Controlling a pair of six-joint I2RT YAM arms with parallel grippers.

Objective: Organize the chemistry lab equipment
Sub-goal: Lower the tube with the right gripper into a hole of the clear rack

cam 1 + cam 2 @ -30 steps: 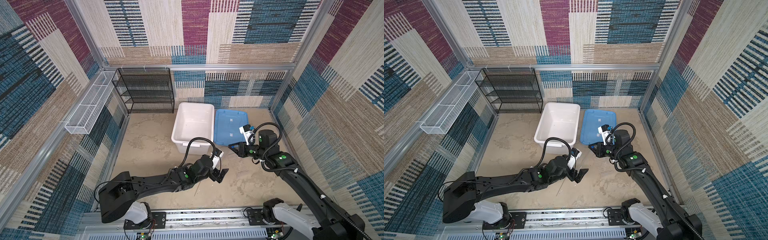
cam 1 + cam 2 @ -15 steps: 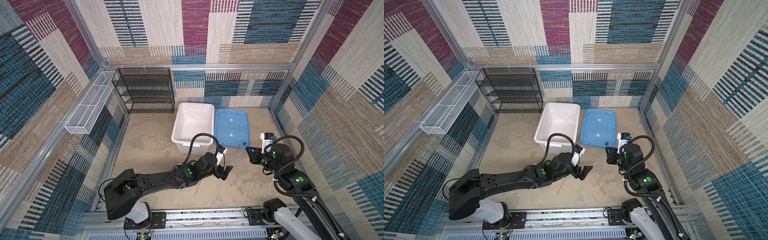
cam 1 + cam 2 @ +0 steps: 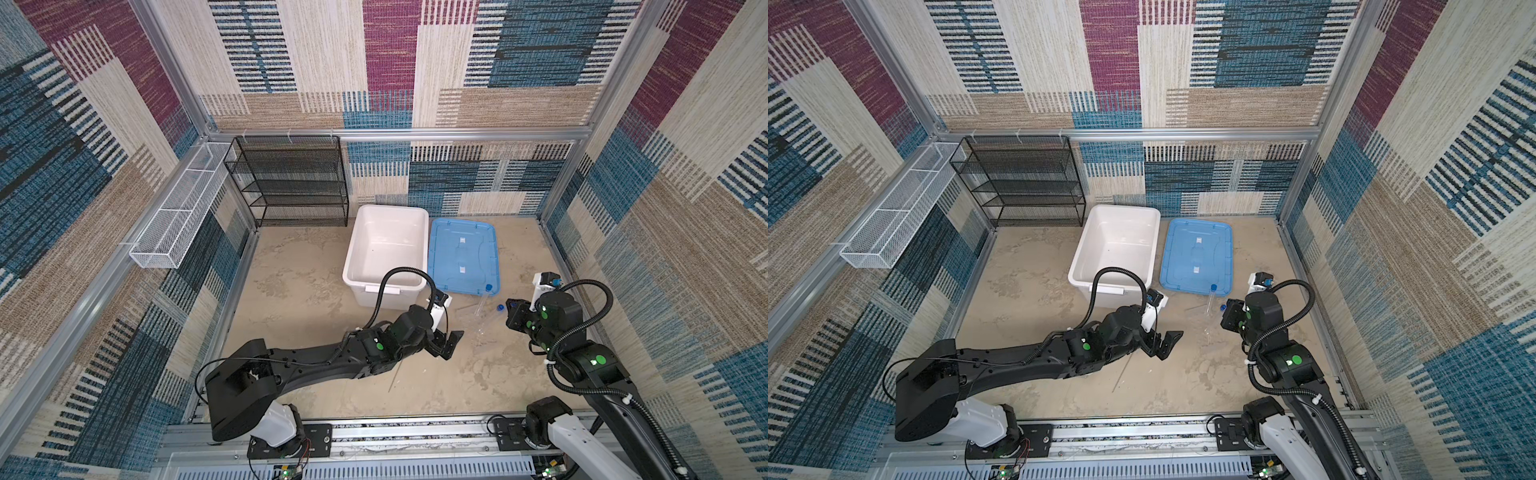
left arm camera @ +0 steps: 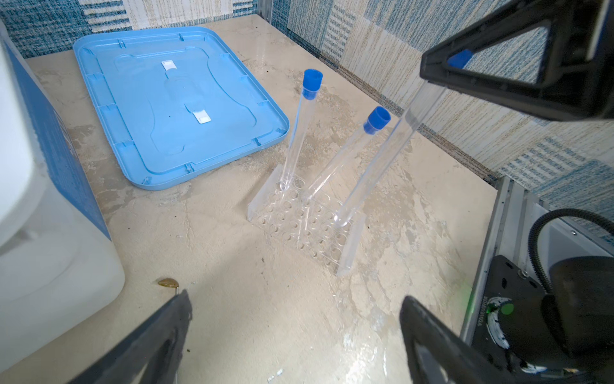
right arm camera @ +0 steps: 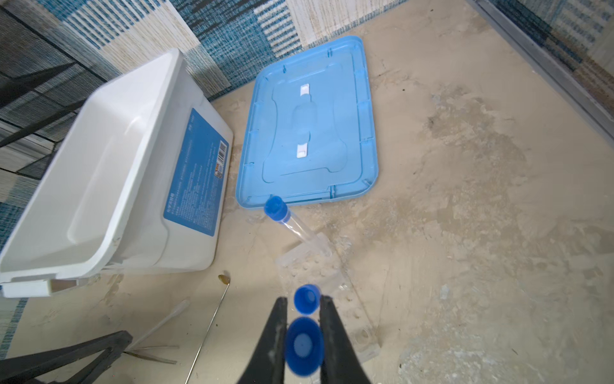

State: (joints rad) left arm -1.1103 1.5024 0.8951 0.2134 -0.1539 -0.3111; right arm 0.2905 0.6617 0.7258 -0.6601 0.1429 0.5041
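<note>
1. Left wrist view shows the step in hand: seating the third blue-capped tube (image 4: 382,159) in the clear rack (image 4: 347,249), which stands on the desk near the blue lid (image 4: 172,99).
2. Near its cap, the right end effector (image 5: 304,301) is clamped on that tube. The tube tilts, its rounded bottom at a hole by the rack's edge.
3. Close by, the left end effector (image 3: 449,345) hangs spread wide and empty.
4. Next, I judge: straighten the tube, lower it fully, then let go.
5. Leaning in the rack are two other tubes (image 4: 299,133); all three look clear, slim and probably slippery.
</note>
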